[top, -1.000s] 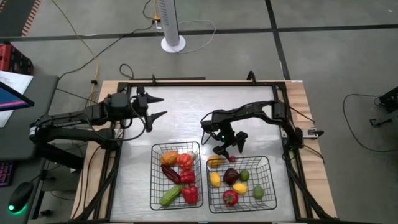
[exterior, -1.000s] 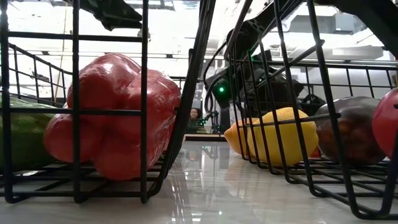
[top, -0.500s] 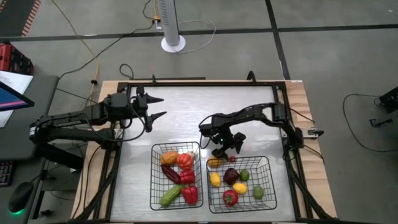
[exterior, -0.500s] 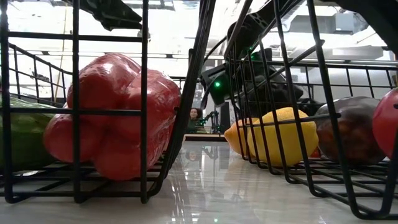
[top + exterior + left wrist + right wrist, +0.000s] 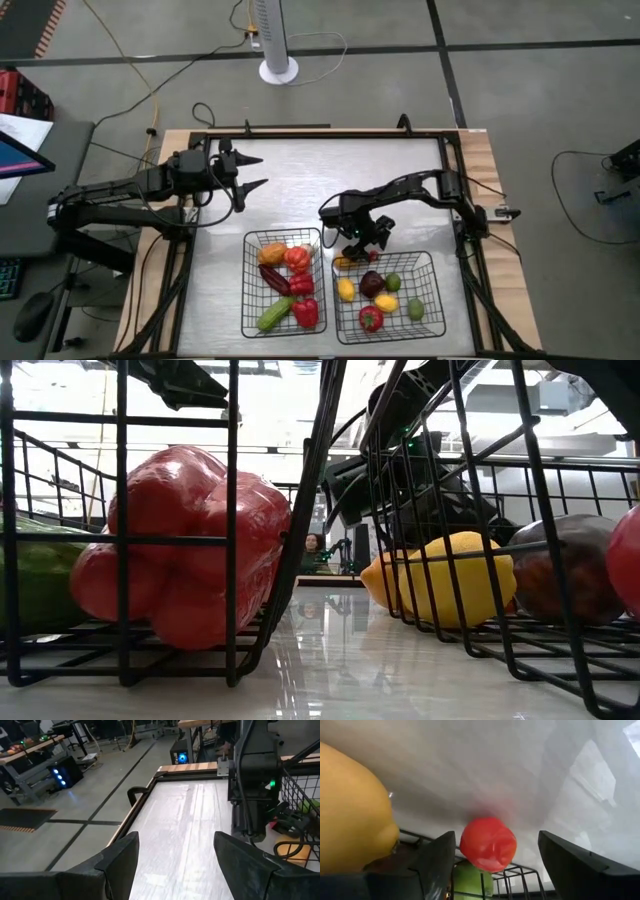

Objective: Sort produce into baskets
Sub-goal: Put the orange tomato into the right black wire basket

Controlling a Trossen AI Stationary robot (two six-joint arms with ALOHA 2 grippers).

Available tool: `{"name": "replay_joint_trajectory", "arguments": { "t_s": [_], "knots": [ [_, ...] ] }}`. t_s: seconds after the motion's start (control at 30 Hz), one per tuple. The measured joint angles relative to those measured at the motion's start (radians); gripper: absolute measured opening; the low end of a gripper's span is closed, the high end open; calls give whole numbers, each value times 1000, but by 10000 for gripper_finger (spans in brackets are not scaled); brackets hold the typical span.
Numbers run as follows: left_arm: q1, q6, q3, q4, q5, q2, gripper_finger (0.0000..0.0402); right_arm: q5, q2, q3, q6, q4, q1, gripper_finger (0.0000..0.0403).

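My right gripper [image 5: 365, 238] hangs open over the far rim of the right black wire basket [image 5: 438, 290]. In its wrist view [image 5: 495, 860] a small red tomato [image 5: 488, 843] lies between the two spread fingers, touching neither. The tomato [image 5: 374, 256] sits right at the basket's far rim. A yellow lemon [image 5: 350, 815] and a green lime [image 5: 470, 876] lie beside it. The left basket [image 5: 246, 285] holds red peppers [image 5: 180, 540], a cucumber and other pieces. My left gripper [image 5: 255, 172] waits open and empty over the table's left part.
The two baskets stand side by side at the table's near edge, both with several pieces of produce inside. The white tabletop [image 5: 180, 835] lies bare behind them. A raised black frame [image 5: 320, 135] runs around the table. A fan stand [image 5: 278, 70] is on the floor beyond.
My right gripper has moved down and toward the table's near edge, closing in on the right basket's far rim and the tomato. In the low view the right basket's wires and the lemon have shifted slightly to the right.
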Motion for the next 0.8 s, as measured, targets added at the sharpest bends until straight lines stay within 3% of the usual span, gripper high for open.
{"name": "replay_joint_trajectory", "arguments": {
  "t_s": [0.43, 0.8],
  "knots": [
    [0, 5, 0, -3, 0, 0, 246, 10, 0, 0, -26, 26, 1, 255],
    [0, 4, 0, -3, 0, 0, 246, 23, -1, 0, -68, 25, -4, 144]
  ]
}}
